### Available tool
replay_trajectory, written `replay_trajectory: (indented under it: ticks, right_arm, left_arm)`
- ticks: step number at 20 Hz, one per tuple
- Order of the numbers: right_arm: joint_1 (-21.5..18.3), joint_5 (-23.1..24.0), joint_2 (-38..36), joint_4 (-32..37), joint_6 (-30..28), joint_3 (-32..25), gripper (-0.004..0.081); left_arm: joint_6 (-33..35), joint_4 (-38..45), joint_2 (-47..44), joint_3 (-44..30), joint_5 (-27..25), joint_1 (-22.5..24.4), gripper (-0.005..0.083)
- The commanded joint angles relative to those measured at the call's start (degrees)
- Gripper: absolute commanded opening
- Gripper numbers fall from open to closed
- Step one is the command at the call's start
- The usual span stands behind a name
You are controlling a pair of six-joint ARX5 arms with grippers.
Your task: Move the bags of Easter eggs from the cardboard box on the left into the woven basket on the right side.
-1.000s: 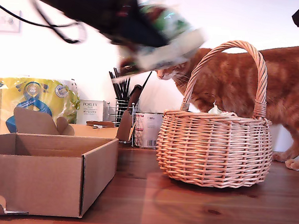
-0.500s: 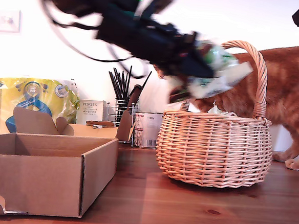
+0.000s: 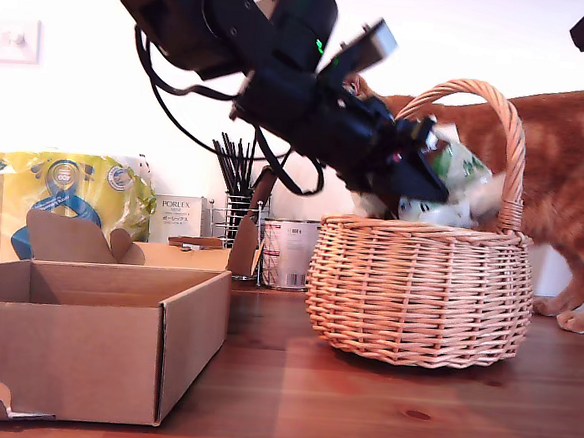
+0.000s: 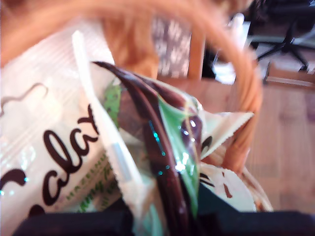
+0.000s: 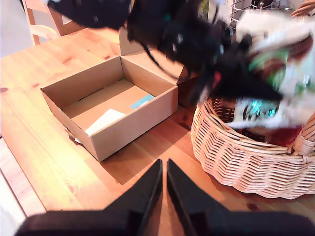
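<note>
Exterior view: my first gripper (image 3: 430, 179), clamped on a white-and-green bag of Easter eggs (image 3: 455, 185), holds it under the arched handle, just above the rim of the woven basket (image 3: 417, 288). An orange cat (image 3: 565, 188) stands behind. The cardboard box (image 3: 93, 335) sits at that view's left. My second gripper (image 5: 164, 172) hangs above the table, jaws nearly together, holding nothing.

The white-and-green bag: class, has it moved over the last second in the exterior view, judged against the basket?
Yes. The white-and-green bag, held in my first gripper, has travelled toward the exterior view's right and downward, ending under the handle of the woven basket.
</note>
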Motion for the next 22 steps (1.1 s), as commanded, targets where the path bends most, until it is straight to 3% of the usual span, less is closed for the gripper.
replay_trajectory:
  ticks: [1, 3, 7, 9, 14, 22]
  right_arm:
    - [0.48, -0.13, 0.35, 0.57, 0.0, 0.63, -0.0012]
    - [0.48, -0.17, 0.35, 0.57, 0.0, 0.63, -0.0012]
    - [0.48, -0.57, 0.35, 0.57, 0.0, 0.63, -0.0012]
    - [0.48, -0.57, 0.35, 0.61, 0.0, 0.63, -0.0012]
    - [0.48, -0.57, 0.35, 0.98, 0.0, 0.63, -0.0012]
    - [0.48, -0.59, 0.35, 0.98, 0.0, 0.63, -0.0012]
  left_arm:
    - [-0.15, 0.87, 1.11, 0.81, -0.66, -0.15, 0.0024]
    - [-0.15, 0.96, 1.11, 0.81, -1.11, -0.15, 0.0041]
    - [-0.15, 1.01, 1.11, 0.81, -1.14, -0.35, 0.032]
    - [-0.11, 1.2, 1.09, 0.83, -0.76, -0.63, 0.0366]
    - [-0.11, -1.46, -1.81, 0.92, 0.24, -0.63, 0.039]
    - [3.15, -12.87, -9.53, 0.92, -4.59, 0.68, 0.039]
